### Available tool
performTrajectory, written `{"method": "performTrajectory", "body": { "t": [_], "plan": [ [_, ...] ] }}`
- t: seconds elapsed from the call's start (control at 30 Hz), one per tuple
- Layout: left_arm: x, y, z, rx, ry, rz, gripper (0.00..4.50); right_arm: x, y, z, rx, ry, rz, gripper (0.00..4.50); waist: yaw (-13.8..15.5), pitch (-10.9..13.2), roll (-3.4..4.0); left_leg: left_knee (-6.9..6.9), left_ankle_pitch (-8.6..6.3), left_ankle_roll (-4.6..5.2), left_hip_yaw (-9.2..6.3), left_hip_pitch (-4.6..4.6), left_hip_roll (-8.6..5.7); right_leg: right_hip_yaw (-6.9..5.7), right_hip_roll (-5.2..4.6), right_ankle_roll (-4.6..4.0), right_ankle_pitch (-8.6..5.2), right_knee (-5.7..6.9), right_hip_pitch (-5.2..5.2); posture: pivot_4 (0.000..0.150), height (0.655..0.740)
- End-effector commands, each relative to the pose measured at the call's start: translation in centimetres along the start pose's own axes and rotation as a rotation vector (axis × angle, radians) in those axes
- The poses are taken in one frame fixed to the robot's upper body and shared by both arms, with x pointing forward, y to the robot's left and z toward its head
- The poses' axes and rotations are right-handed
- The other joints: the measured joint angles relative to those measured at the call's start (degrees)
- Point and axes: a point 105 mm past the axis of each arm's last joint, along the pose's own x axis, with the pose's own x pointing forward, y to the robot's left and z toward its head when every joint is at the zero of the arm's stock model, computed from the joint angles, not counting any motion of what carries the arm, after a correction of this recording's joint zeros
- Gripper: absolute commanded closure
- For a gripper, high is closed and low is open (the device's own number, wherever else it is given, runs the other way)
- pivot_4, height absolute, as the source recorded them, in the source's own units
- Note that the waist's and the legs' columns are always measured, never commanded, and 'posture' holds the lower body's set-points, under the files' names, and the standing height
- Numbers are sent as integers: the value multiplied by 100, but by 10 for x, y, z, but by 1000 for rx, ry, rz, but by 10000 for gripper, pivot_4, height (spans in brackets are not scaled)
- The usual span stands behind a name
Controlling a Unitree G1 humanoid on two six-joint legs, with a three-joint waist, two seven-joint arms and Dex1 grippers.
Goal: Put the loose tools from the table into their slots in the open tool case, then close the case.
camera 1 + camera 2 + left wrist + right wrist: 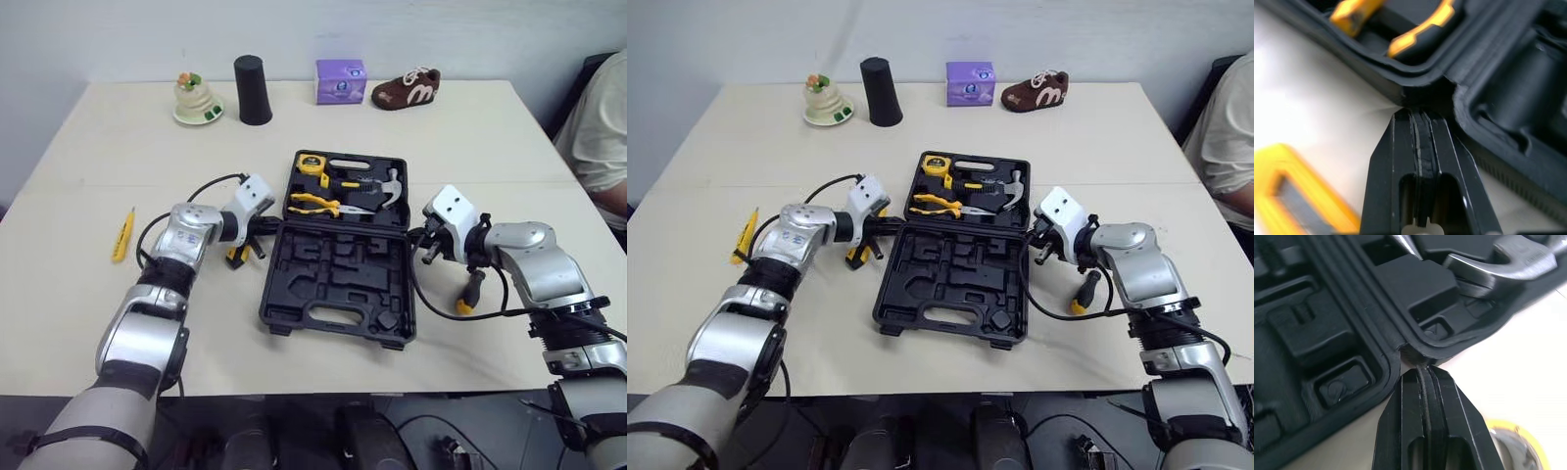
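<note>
An open black tool case (333,328) lies mid-table, with a hammer (390,186) and pliers (315,204) in its far half. The left gripper (1420,115) and right gripper (1422,369), both with fingers pressed together and empty, touch its hinge corners. A screwdriver (470,292) lies loose to the right of the case.

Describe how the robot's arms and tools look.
The left arm and right arm are rounded silver shells with black joints; black cables loop by each wrist, which carries a white boxy block. The left tool and right tool each have two flat black fingers.
</note>
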Motion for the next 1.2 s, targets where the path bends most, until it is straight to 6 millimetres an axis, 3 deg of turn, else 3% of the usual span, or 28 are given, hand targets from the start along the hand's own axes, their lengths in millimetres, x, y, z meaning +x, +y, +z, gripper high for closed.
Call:
{"method": "performTrajectory", "body": {
  "t": [0.03,0.17,0.3,0.57,0.77,0.87,0.9,1.0,1.07,1.13,1.2],
  "plan": [
    [-1,-38,31,87,-106,-173,44932,-2,32,28,-56,-124,142,44501,3,0,0,1,-1,-1,0,0,0,-1,-1,0,0,0,0,1500,7304],
    [-12,-63,17,80,-75,-224,44932,-14,57,24,-64,-128,229,44501,5,0,0,3,-5,-8,-10,2,23,4,-1,-5,-3,6,-1,1500,7304],
    [-20,-70,7,22,-60,-182,44932,-22,70,17,-41,-116,259,44501,19,0,0,18,-5,-8,-9,11,5,11,0,-6,-3,23,5,1500,7304],
    [-45,-54,-16,-65,1,-32,44932,-41,50,-1,-18,-58,127,44501,19,-1,-1,17,-5,-7,-13,18,-1,22,2,-6,-3,27,8,1500,7304],
    [-112,-66,-18,-116,-66,-21,44932,-96,37,-5,17,-51,61,44501,3,0,-1,0,-7,-11,-16,24,16,42,3,-7,-4,23,1,1500,7304],
    [-165,-73,-27,-223,-101,3,44932,-135,34,-13,82,-45,38,44501,8,-1,-4,4,-9,-8,-24,25,28,65,0,-8,-4,16,12,1500,7304],
    [-183,-70,-36,-265,-87,47,38216,-149,33,-17,113,-37,34,37969,8,-1,-4,4,-10,-6,-27,29,28,67,0,-8,-4,13,19,1500,7304],
    [-223,-60,-57,-360,-63,180,27565,-175,33,-26,169,-23,19,26621,5,-3,-7,-1,-12,-3,-35,42,3,65,1,-10,-5,-2,36,1500,7304],
    [-272,-40,-85,-489,-76,401,18524,-198,23,-37,215,0,-50,16876,2,-4,-9,-2,-18,6,-44,52,0,64,-1,-9,-4,-14,55,1500,7304],
    [-293,-35,-98,-525,-72,494,9355,-209,20,-42,238,6,-82,6954,-7,-2,-13,-7,-40,40,-55,62,-2,53,-1,-10,-5,-29,76,1500,7304],
    [-320,-32,-125,-522,12,608,1121,-223,9,-51,272,2,-141,0,-21,-4,-29,-17,-58,46,-58,78,0,44,-5,-12,-5,-56,99,1500,7304]
  ]
}}
